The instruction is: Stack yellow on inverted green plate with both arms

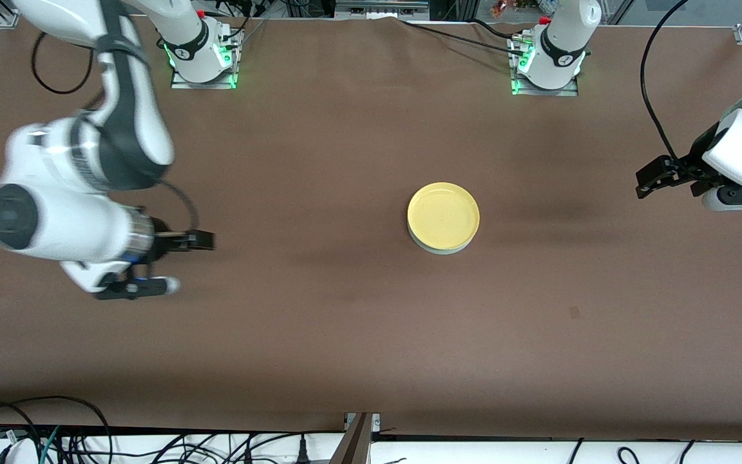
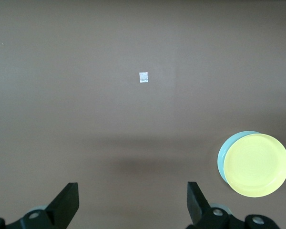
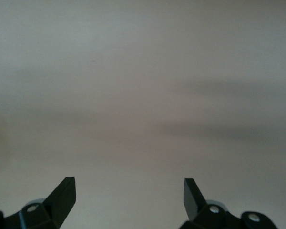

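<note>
The yellow plate point(image 1: 443, 214) sits rim up on the pale green plate point(image 1: 435, 251) in the middle of the table. Only a thin edge of the green plate shows under it. In the left wrist view the yellow plate point(image 2: 256, 164) covers most of the green plate point(image 2: 222, 153). My left gripper point(image 1: 643, 182) is open and empty, in the air over the table's left-arm end, well away from the plates; it also shows in its wrist view point(image 2: 132, 188). My right gripper point(image 1: 203, 241) is open and empty over the right-arm end; its wrist view point(image 3: 128, 181) shows only bare table.
The brown table point(image 1: 319, 161) carries a small square mark point(image 1: 574, 312), which is pale in the left wrist view point(image 2: 143, 77). The arm bases point(image 1: 202, 55) point(image 1: 548, 61) stand along the edge farthest from the front camera. Cables point(image 1: 55, 425) lie along the edge nearest it.
</note>
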### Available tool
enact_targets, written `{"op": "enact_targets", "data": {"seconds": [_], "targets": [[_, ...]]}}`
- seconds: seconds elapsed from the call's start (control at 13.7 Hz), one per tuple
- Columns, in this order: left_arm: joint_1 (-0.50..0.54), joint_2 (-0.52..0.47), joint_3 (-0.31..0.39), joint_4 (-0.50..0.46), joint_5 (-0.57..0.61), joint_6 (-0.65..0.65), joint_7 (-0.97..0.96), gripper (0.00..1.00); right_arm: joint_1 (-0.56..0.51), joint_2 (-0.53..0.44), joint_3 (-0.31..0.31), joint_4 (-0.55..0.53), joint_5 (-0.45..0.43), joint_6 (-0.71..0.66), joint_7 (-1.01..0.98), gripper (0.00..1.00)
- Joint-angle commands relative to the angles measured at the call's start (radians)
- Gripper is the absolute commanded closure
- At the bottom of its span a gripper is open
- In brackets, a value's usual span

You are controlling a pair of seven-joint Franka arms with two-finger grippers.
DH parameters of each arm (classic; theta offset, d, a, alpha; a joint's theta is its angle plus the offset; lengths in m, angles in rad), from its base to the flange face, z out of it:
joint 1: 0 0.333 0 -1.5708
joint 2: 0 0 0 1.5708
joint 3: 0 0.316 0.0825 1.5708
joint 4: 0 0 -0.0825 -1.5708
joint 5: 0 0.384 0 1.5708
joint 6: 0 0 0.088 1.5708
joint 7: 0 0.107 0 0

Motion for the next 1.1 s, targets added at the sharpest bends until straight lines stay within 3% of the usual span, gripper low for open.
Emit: {"op": "enact_targets", "data": {"seconds": [0.0,0.22,0.51,0.73,1.02], "targets": [[0.008,0.009,-0.004,0.022,-0.021,-0.004,0.021,0.0,-0.05,-0.161,0.031,-0.115,-0.026,-0.045,-0.003,0.0],[-0.002,0.007,-0.007,0.025,-0.01,-0.007,0.018,0.0,-0.073,-0.286,0.037,-0.13,-0.193,-0.146,-0.019,0.0],[-0.006,0.01,-0.009,0.028,-0.01,-0.022,0.019,0.0,-0.13,-0.416,0.037,-0.176,-0.204,-0.145,-0.022,0.0],[-0.007,0.01,-0.009,0.034,-0.01,-0.027,0.016,0.0,-0.176,-0.455,0.042,-0.188,-0.203,-0.198,-0.028,0.0],[-0.015,0.012,-0.009,0.039,-0.01,-0.036,0.016,0.0,-0.242,-0.513,0.147,-0.249,-0.274,-0.223,-0.022,0.0]]}}
